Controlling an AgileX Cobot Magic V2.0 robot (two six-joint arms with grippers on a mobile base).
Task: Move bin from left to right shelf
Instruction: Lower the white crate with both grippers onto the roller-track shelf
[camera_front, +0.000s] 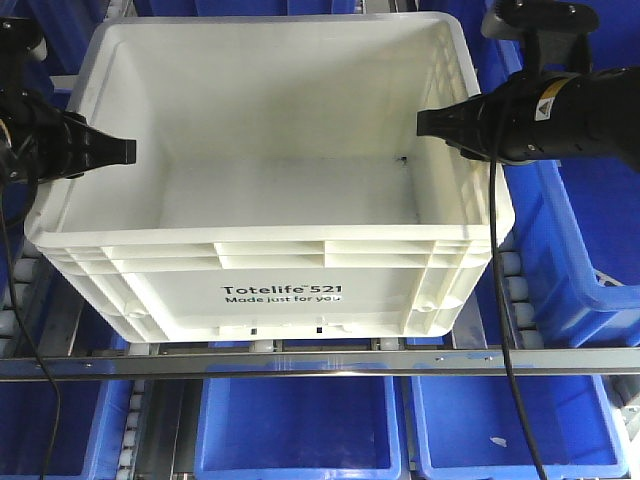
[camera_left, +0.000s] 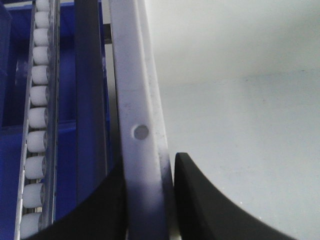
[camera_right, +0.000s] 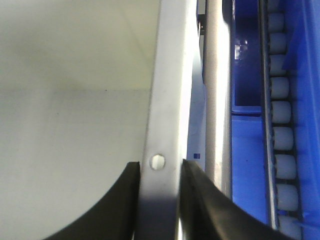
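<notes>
I've got the bin (camera_front: 270, 200) on the rollers (camera_left: 36, 145), blue bins (camera_front: 300, 425) below it. Left gripper (camera_left: 147, 200) & right gripper (camera_right: 160, 200) both pinch its rim walls, fingers nrly closed. I'd lift level, both arms synced.

large white rectangular plastic tote (camera_front: 270, 180) with black print on its front; blue plastic bins (camera_front: 300, 425) around it; white rollers (camera_left: 36, 142); black jaws.

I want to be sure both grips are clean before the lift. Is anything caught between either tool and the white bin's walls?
Nothing visible. The left tool straddles the bin rim directly, and the right tool does the same on the opposite rim, fingers against bare plastic.
</notes>
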